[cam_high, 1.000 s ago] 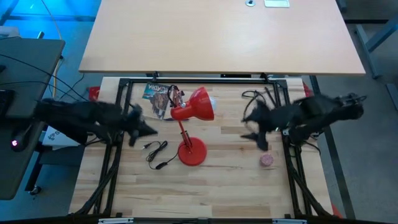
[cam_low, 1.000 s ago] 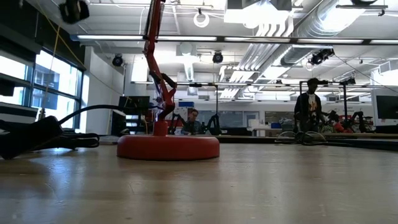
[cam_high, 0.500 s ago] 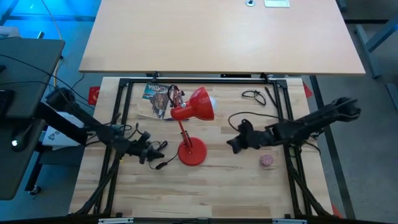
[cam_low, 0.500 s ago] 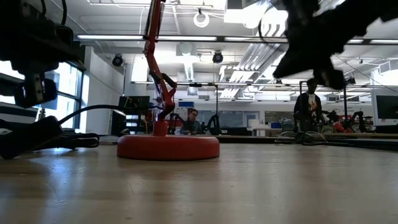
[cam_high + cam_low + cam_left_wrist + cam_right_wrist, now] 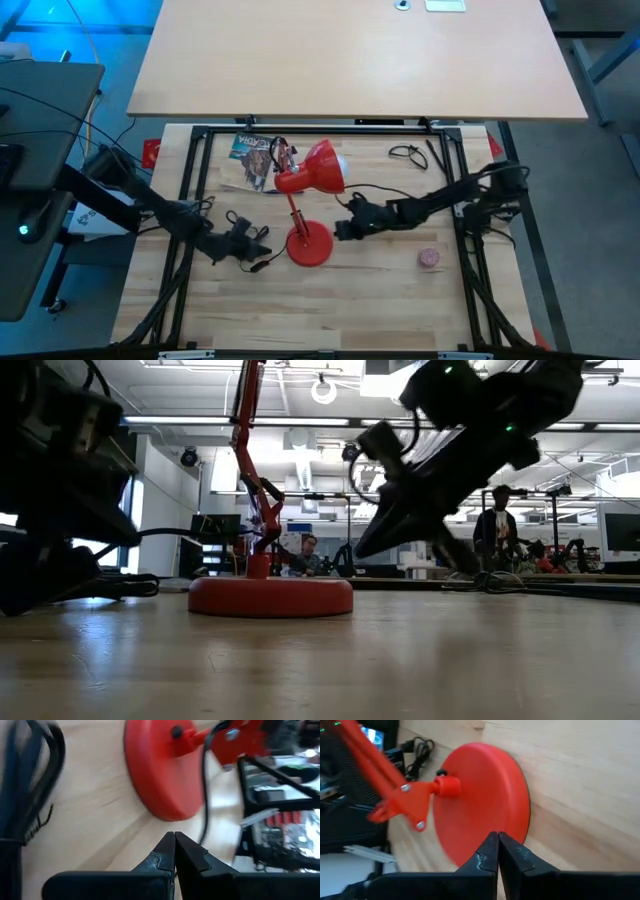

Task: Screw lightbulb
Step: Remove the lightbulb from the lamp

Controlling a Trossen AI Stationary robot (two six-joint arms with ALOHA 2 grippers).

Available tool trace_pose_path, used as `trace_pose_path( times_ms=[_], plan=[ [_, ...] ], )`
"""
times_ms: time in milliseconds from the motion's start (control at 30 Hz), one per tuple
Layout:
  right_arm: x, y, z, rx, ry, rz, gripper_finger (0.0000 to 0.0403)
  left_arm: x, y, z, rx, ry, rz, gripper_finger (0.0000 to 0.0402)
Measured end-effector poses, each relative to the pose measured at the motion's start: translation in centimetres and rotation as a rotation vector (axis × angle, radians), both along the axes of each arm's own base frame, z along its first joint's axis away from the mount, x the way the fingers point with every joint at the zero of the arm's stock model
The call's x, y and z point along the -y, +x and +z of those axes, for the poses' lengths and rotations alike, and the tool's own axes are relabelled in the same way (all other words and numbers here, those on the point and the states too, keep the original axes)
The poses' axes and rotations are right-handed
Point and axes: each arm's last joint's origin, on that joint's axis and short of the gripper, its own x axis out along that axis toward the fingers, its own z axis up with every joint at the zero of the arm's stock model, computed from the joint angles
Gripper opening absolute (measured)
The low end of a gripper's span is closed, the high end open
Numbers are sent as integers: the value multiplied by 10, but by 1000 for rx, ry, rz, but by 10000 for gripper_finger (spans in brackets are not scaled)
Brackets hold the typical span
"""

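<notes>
Both the left gripper (image 5: 174, 851) and right gripper (image 5: 498, 851) are clenched empty, flanking the red lamp's base (image 5: 309, 245)

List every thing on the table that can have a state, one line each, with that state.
Red desk lamp: upright on its round base, shade tilted; whether a bulb sits in it cannot be told.
Black power cord: loose on the wood, plug lying free.
Small pink round ball: resting apart from both arms.
Left gripper: shut, empty, near the base.
Right gripper: shut, empty, at the base.
</notes>
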Motion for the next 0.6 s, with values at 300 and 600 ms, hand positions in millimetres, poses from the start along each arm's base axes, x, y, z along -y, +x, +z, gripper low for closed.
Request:
trace_pose_path(
  times_ms=[300, 600],
  plan=[
    [18, 24, -16, -46, -22, -41, 0, 4, 35, -23, -142, -11, 159, 0],
    [1, 33, -17, -98, -52, -25, 0, -10, 58, -27, -170, 26, 208, 0]
  ],
)
